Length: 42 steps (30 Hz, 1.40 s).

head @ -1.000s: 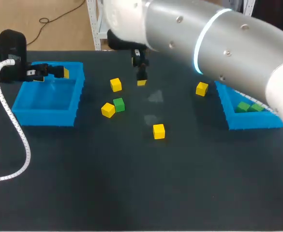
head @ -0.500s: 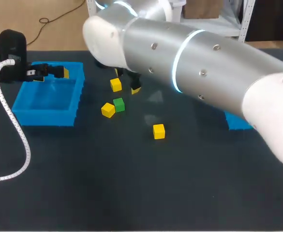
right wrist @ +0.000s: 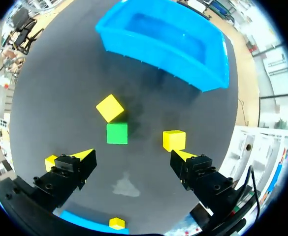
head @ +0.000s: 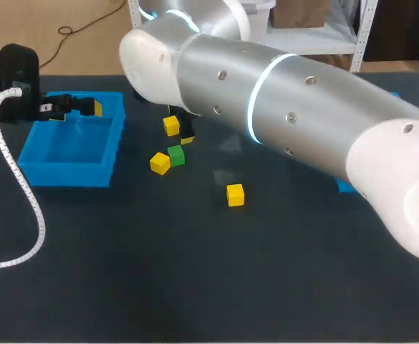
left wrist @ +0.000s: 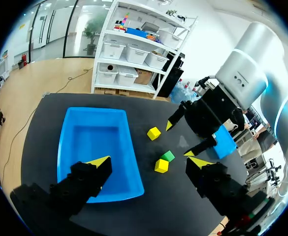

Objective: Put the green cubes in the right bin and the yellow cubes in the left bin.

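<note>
Dark tabletop (head: pixel 123 272). We log our right gripper (right wrist: pixel 132 155): fingers wide apart, empty; green cube (right wrist: pixel 117 133) just ahead between them, yellow cube (right wrist: pixel 110 107) beyond it. Also our left gripper (left wrist: pixel 148 162): wide apart, empty, left bin (left wrist: pixel 92 142) beneath and ahead.

The worktop (head: pixel 195 287) is dark and matte — a black sheet. Near the worktop's middle lies a pale smudge (head: pixel 230 144), with a fainter smudge (head: pixel 222 176) just nearer the worktop's front edge.
</note>
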### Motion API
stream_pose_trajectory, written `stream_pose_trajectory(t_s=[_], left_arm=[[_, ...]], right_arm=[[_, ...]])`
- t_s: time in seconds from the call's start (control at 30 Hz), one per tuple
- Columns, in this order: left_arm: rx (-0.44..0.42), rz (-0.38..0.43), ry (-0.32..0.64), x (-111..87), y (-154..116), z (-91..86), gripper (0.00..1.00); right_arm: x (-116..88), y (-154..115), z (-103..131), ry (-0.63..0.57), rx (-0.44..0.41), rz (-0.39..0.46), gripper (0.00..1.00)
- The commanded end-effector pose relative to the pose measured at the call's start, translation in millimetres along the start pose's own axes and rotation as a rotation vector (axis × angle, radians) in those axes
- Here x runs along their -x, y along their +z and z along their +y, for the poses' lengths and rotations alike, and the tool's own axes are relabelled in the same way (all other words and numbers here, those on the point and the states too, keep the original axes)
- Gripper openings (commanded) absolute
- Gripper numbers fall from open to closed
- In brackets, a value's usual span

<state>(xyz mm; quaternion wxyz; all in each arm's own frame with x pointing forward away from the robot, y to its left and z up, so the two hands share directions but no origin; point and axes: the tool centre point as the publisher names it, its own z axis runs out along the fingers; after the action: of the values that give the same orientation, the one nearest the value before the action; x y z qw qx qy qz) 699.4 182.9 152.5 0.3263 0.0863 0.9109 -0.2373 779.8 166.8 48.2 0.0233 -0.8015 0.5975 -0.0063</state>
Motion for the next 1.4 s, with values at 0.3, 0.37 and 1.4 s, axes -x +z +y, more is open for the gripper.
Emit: stream_pose_trajectory(t_s=[0.3,0.37,1.4], left_arm=[[-0.011,-0.007,0.002,-1.3,0.1,2.2,1.0],[-0.011,-0.007,0.002,-1.3,0.1,2.2,1.0],[-0.011,-0.007,0.002,-1.3,0.1,2.2,1.0]], right_arm=[[2.8,24.1,4.5,0.032,0.066,0.002,1.0],[5.2,27.6,6.0,0.035,0.068,0.001,1.0],[15.9,59.9,2.4,0.062,0.09,0.013,1.0]])
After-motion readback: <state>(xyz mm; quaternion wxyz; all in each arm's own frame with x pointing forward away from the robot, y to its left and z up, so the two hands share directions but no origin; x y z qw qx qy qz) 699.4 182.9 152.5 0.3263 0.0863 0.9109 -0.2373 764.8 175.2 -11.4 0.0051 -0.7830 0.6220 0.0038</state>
